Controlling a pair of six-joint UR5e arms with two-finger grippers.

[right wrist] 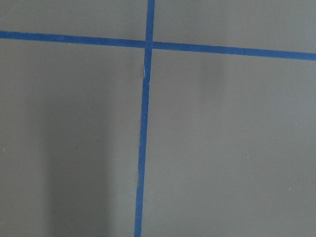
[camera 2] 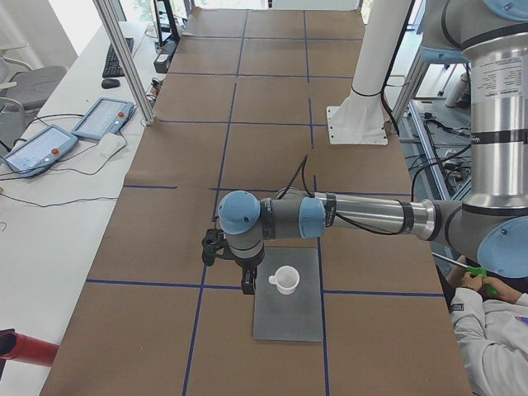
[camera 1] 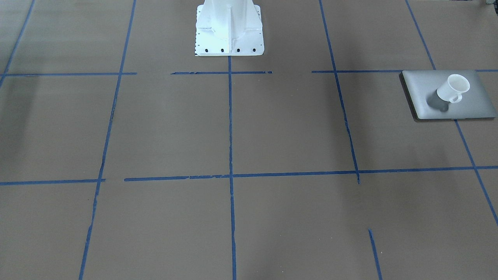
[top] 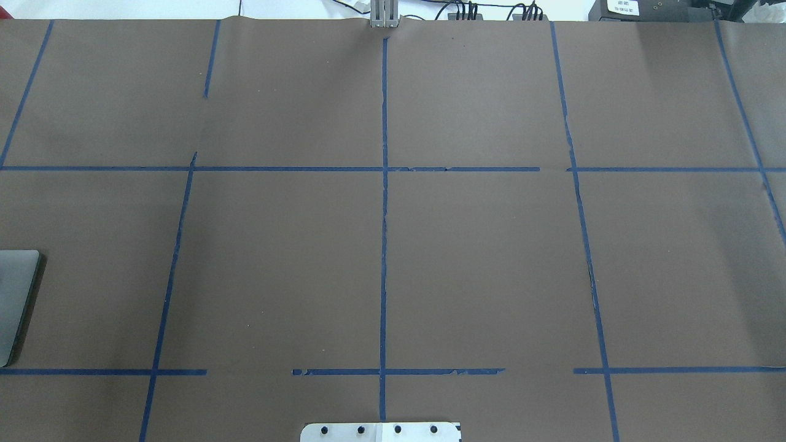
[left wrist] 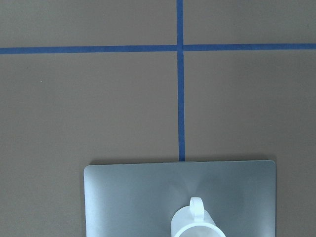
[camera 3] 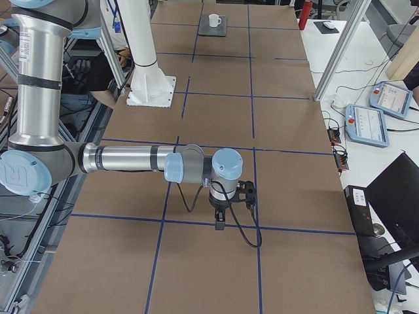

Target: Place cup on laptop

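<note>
The white cup (camera 1: pixel 453 88) stands upright on the silver-grey laptop (camera 1: pixel 474 105), near its middle. Both show in the exterior left view, cup (camera 2: pixel 285 280) on laptop (camera 2: pixel 289 322), and in the left wrist view, cup (left wrist: pixel 197 224) on laptop (left wrist: pixel 128 197). The laptop's corner shows in the overhead view (top: pixel 15 294). My left gripper (camera 2: pixel 247 285) hangs beside the cup, apart from it, over the laptop's edge; I cannot tell if it is open or shut. My right gripper (camera 3: pixel 219 221) hangs over bare table far from the cup (camera 3: pixel 214 20); whether it is open or shut is unclear.
The white robot base (camera 1: pixel 229 31) stands at the table's edge. Blue tape lines (top: pixel 384 245) grid the brown table. A side bench holds teach pendants (camera 2: pixel 103 118). A person (camera 2: pixel 487 322) sits by the robot's side. A red object (camera 2: pixel 25 351) lies near the table's end.
</note>
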